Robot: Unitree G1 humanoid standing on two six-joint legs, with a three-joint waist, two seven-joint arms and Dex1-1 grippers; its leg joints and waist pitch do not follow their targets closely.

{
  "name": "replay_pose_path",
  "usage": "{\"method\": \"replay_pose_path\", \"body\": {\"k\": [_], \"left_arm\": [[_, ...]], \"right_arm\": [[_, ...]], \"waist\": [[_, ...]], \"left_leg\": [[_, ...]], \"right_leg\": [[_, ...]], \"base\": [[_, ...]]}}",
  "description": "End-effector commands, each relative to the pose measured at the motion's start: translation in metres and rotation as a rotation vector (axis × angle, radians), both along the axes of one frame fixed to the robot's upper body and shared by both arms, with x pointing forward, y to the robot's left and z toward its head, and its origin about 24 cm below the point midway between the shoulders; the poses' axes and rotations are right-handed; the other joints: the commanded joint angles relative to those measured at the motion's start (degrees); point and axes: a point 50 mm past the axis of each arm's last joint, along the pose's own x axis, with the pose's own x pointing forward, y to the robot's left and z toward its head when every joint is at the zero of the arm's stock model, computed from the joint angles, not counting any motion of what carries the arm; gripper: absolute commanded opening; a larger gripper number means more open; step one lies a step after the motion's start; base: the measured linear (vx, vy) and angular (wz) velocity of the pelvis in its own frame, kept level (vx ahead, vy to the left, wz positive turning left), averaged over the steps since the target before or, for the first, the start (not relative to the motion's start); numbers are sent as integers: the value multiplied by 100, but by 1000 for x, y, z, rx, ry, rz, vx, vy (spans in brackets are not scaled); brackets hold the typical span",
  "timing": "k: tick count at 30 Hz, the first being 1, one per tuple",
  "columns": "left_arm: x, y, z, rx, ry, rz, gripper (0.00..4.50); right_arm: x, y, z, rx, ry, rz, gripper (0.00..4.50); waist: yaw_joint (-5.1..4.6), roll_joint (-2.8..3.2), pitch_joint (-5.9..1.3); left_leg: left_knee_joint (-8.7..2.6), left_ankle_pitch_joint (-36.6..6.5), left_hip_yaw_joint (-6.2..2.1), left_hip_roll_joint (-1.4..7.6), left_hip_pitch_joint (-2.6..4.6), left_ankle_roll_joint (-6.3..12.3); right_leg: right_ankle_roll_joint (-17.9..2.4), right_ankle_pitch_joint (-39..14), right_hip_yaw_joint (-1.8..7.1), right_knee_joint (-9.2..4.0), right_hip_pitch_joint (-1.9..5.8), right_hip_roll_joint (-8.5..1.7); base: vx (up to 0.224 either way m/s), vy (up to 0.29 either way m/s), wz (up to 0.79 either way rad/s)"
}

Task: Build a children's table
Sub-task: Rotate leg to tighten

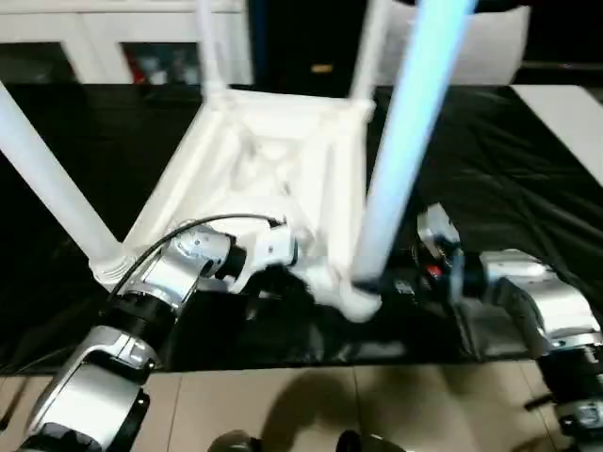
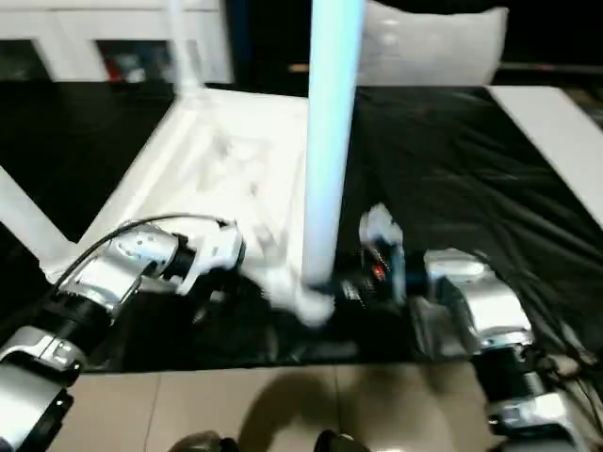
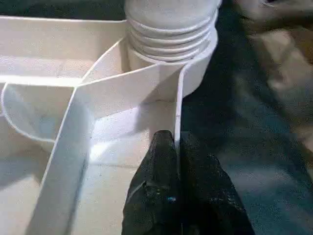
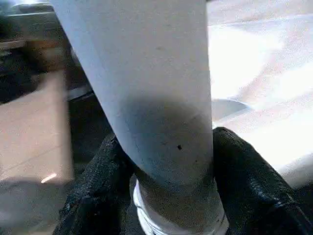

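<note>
**Here: table moving across the cloth**

Now I have the table (image 1: pixel 273 169) lying upside down on the black cloth (image 1: pixel 490 179), ribbed underside up, so the corner sockets face me and the legs can go in from above. Three legs stand in their corners already, by my reading.

My right gripper (image 4: pixel 164 196) has its fingers (image 4: pixel 249 186) clamped on the near leg (image 1: pixel 405 160), low down, just above the threaded end. Holding it that low gives me, I judge, the best control for moving the table.

My left gripper (image 3: pixel 178 147) pinches the table's thin side wall (image 3: pixel 177 105) just beside that socket, one finger each side. I think this helps the right gripper move the table across the cloth.

What I can't make out: how far the thread is seated, since a few rings show above the socket collar in the left wrist view. The leg tops are cut off by the head views' upper edge. The far corners are blurred.
</note>
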Motion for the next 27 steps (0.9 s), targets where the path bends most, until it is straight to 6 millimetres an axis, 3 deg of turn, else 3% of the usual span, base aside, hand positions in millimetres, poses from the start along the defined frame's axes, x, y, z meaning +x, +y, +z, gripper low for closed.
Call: {"method": "replay_pose_path", "body": {"k": [1, 2, 6, 12, 13, 15, 18, 20, 21, 23, 27], "left_arm": [[7, -25, 12, -96, -36, 62, 0], [9, -30, 14, -108, -34, 98, 0], [15, -55, 19, -151, -29, 245, 0], [22, -80, 24, -185, -69, 422, 0], [22, -85, 24, -193, -80, 451, 0], [20, -95, 25, -204, -86, 469, 0], [16, -99, 23, -191, -102, 444, 0], [15, -97, 22, -184, -105, 439, 0], [15, -91, 21, -169, -116, 422, 0], [15, -88, 20, -163, -120, 417, 0], [14, -69, 17, -143, -145, 351, 0]], "right_arm": [[2, 24, -6, 2, 33, -63, 207], [5, 28, -7, 3, 36, -115, 207], [15, 46, -10, -4, 55, -364, 204], [27, 67, -13, -6, 83, -598, 204], [28, 69, -13, -15, 67, -623, 258], [30, 72, -12, -43, 11, -669, 271], [29, 68, -9, -53, -20, -679, 317], [28, 62, -8, -37, -29, -677, 321], [28, 50, -6, -12, -27, -684, 340], [28, 46, -5, -5, -32, -677, 354], [23, 19, 5, 19, -92, -554, 376]], "waist": [[-34, -69, -269], [-106, -66, -276], [-204, -66, -298], [-258, -35, -358], [-253, -20, -382], [-253, -34, -377], [-238, -32, -377], [-224, -17, -388], [-218, -12, -400], [-193, -17, -406], [-142, -32, -408]], "left_leg": [[-465, -1132, -297, 492, -17, 199], [-451, -1187, -291, 485, 30, 155], [-453, -1090, -300, 468, 21, 221], [-455, -491, -290, 541, -17, 484], [-444, -404, -274, 541, -14, 533], [-440, -349, -259, 535, -29, 638], [-434, -254, -250, 531, -19, 766], [-427, -171, -250, 544, -15, 854], [-423, -139, -253, 556, -7, 897], [-415, -113, -248, 568, -6, 965], [-396, -118, -230, 540, -30, 1088]], "right_leg": [[-164, -3399, 408, -625, 367, -622], [-49, -3526, 398, -682, 342, -620], [-73, -3279, 398, -665, 335, -597], [-623, -1931, 474, -473, 339, -608], [-737, -1682, 487, -441, 350, -609], [-843, -1470, 496, -413, 359, -614], [-857, -1395, 502, -405, 373, -607], [-875, -1274, 510, -380, 371, -609], [-886, -1204, 508, -367, 374, -607], [-923, -1080, 517, -343, 384, -617], [-912, -1066, 514, -348, 410, -616]], "base": [[0, 0, 0], [0, 0, 0], [0, 0, 0], [0, 0, 0], [0, 0, 0], [0, 0, 0], [0, 0, 0], [0, 0, 0], [0, 0, 0], [0, 0, 0], [0, 0, 0]]}}
